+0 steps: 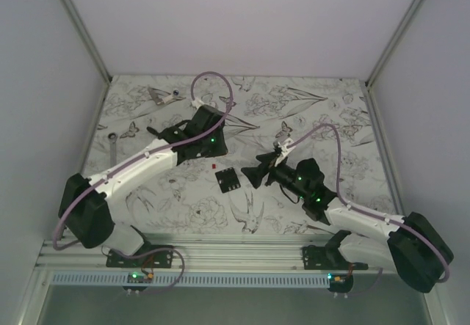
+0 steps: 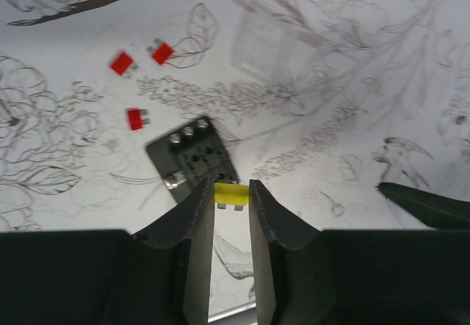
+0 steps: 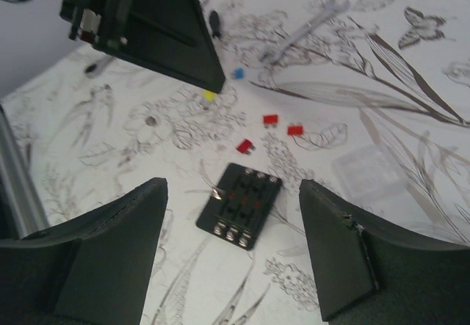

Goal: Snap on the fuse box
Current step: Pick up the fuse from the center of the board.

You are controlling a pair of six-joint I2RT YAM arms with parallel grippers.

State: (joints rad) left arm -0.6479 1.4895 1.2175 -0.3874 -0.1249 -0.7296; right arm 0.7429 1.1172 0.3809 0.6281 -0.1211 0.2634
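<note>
Left end effector [image 2: 230, 190]: narrow, pinching a small yellow fuse [image 2: 228, 196] at its fingertips.
Fuse box [image 2: 194, 156]: flat on the tabletop [image 2: 352, 119], just beyond the left fingertips and a little to their left.
Right end effector [image 3: 233, 259]: wide, holding nothing; the box lies ahead, centred between its jaws.
Handling: probably light, stiff plastic. It is thin and low, so it may skid when pressed.
Hold: across two opposite side edges, clear of the fuse slots.
Clear piece [image 3: 371, 169]: ahead-right of the right end effector, blurred; possibly a cover.
</note>
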